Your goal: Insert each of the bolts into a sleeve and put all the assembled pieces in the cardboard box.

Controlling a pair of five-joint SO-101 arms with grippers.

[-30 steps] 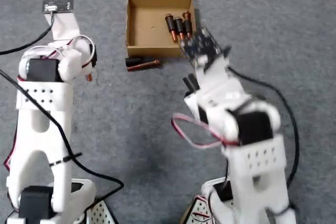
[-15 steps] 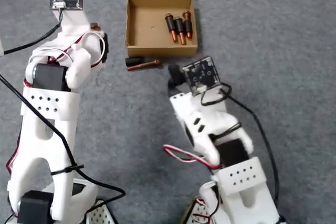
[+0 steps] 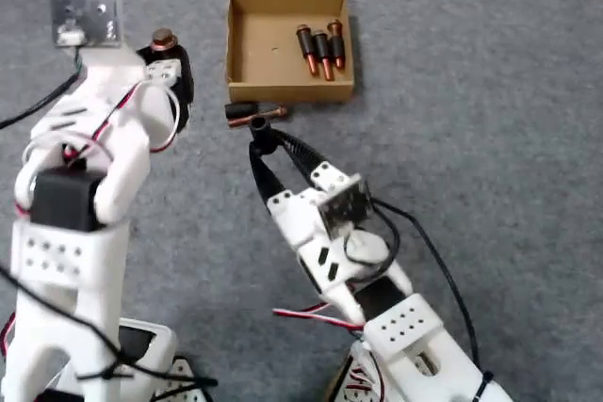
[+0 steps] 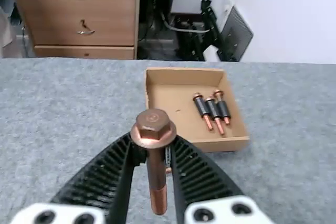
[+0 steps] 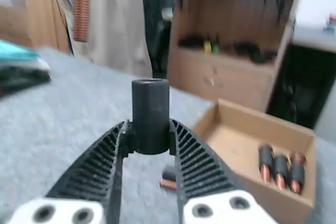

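The left gripper (image 4: 152, 149) is pinching the bolt (image 4: 153, 129) and the right gripper (image 5: 150, 132) is pinching the sleeve (image 5: 150, 103), so they are likely needing one common axis before pushing together.

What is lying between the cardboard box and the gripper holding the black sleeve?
A copper bolt and a second black sleeve lie side by side on the mat, seen in the high view.
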